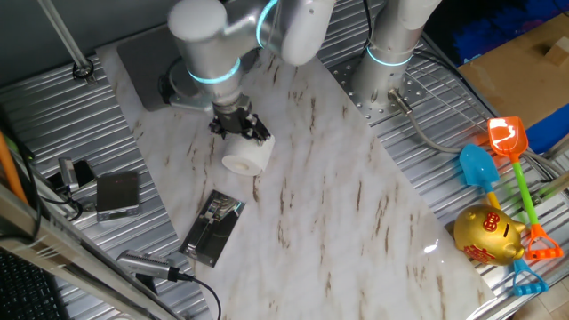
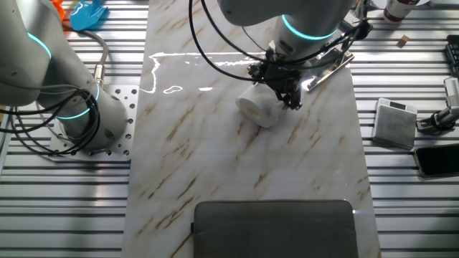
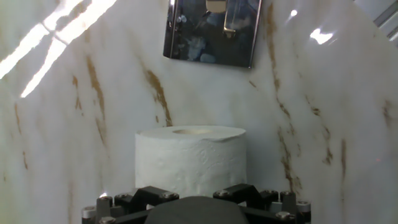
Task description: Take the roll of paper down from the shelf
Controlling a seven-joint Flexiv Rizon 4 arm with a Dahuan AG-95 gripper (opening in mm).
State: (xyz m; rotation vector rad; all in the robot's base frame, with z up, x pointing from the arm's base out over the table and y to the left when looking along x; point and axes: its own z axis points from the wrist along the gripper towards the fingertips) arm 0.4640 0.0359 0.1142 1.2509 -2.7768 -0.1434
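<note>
Currently my hand [image 1: 242, 127] is over the paper roll [image 1: 246, 156], clear of the shelf [image 1: 213, 229] lying on the bench [image 1: 338, 204]; risk: the soft roll deforms and slips free if the squeeze slackens before set-down.

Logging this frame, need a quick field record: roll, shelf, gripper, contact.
roll: roll of paper off the shelf, lying on the marble tabletop
shelf: dark bracket, flat on the tabletop, apart from the roll
gripper: gripper at the roll's top end
grip state: cannot tell whether closed on the roll
other: grey mat at table edge
</note>
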